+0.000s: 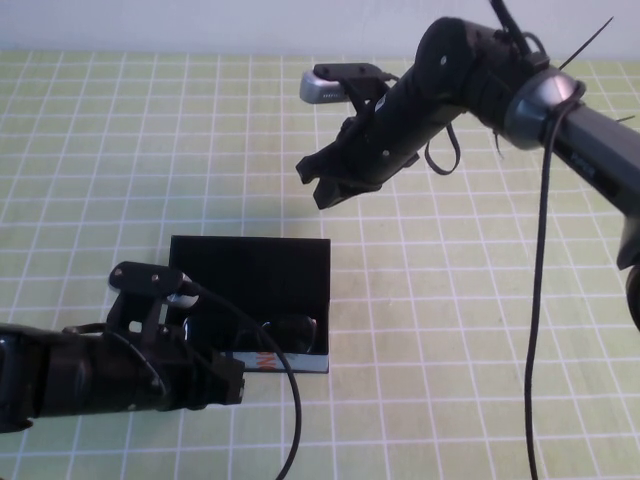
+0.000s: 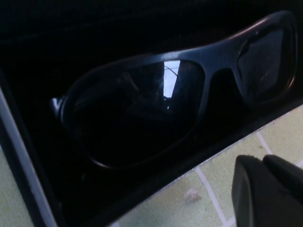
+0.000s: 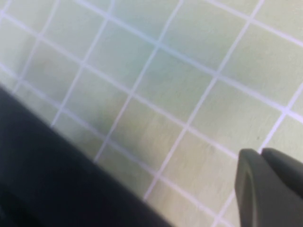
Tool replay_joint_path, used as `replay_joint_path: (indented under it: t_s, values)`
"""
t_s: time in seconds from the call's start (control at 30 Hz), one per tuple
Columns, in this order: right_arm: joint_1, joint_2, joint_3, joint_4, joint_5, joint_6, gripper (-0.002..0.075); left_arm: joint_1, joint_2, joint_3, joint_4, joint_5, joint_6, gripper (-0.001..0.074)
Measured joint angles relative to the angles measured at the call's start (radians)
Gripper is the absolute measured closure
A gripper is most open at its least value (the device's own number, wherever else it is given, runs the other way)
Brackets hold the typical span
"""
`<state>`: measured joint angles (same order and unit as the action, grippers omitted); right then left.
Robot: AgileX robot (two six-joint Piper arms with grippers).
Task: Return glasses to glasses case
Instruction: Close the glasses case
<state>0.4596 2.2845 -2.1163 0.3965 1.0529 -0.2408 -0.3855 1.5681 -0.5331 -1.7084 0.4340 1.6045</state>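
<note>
The glasses [image 2: 175,94] lie inside the open glasses case [image 1: 250,270] near the front edge; left gripper [image 1: 235,380] and right gripper [image 1: 325,180], both clenched empty, leave lid closing.

the high view looks down from the robot's side. the left wrist view sits close over the glasses case [image 2: 28,156]; the right wrist view faces its edge.
</note>
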Motion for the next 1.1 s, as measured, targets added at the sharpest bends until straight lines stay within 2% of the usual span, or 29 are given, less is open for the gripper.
replay_joint_path:
  t_s: [0.47,0.83,1.1]
  values:
    - [0.0,0.062,0.0,0.04,0.002,0.008,0.0737,0.0,0.075,-0.002,-0.002,0.032,0.019,0.0737]
    - [-0.001,0.062,0.0,0.085,0.152,-0.024,0.0737,0.0,0.092,-0.008,-0.018,0.051,0.05,0.0737]
    - [-0.001,0.062,0.0,0.16,0.165,-0.061,0.0737,0.0,0.092,-0.009,-0.02,0.049,0.054,0.0737]
